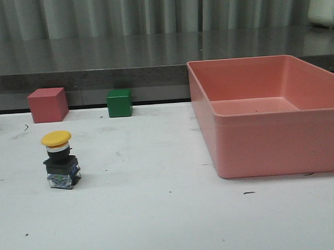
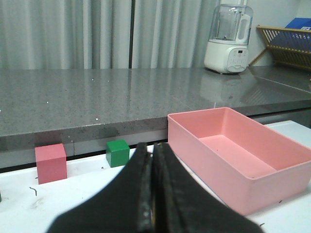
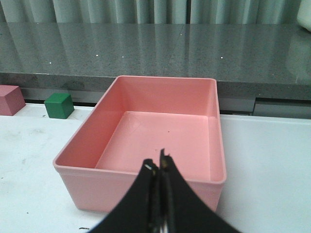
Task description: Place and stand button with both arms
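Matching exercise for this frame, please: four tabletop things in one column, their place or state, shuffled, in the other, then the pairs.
Things:
1. button
2. pink bin
3. green cube
4. pink cube

Places or states:
A. at the table's back edge, directly left of the green cube
B. empty, on the right side of the table
C. upright on its base, yellow cap on top, front left
D. at the back edge, between the pink cube and the bin

Pairs: 1-C, 2-B, 3-D, 4-A

Button (image 1: 61, 160): yellow cap, black body, clear-silvery base. Cubes: pink (image 1: 47, 105), green (image 1: 119, 102). Bin (image 1: 268, 148) salmon-pink. Worktop (image 1: 160, 214) white, scuffed.
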`<move>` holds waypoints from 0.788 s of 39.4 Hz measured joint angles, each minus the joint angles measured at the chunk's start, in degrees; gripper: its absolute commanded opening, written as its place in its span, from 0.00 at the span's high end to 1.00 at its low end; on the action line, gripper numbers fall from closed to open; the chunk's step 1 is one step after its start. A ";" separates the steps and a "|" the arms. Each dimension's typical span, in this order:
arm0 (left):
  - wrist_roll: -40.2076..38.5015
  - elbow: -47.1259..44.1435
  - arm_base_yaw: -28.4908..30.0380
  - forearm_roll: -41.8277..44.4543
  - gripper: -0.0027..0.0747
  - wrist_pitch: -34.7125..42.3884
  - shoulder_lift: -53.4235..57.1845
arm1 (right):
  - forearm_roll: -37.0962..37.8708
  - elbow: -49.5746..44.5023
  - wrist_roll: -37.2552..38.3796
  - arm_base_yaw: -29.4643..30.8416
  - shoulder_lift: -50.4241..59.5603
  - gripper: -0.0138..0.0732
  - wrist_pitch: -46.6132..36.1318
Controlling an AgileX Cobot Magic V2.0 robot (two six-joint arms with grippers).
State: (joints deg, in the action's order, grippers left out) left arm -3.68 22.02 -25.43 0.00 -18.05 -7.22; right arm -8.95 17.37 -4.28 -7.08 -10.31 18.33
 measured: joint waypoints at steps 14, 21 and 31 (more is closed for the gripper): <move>0.00 -12.30 13.71 0.00 0.99 0.04 7.44 | 0.00 0.00 0.00 0.00 0.00 0.91 0.00; 0.00 -17.00 19.71 -1.10 0.99 0.04 7.44 | 0.04 0.00 0.00 0.00 0.00 0.91 0.00; 0.00 -22.41 22.48 -2.83 0.99 3.21 7.44 | 0.04 0.00 0.00 0.00 0.00 0.91 0.00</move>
State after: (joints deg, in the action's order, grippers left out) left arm -3.68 -0.39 -2.95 -2.83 -14.85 0.22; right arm -8.92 17.37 -4.28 -7.08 -10.31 18.33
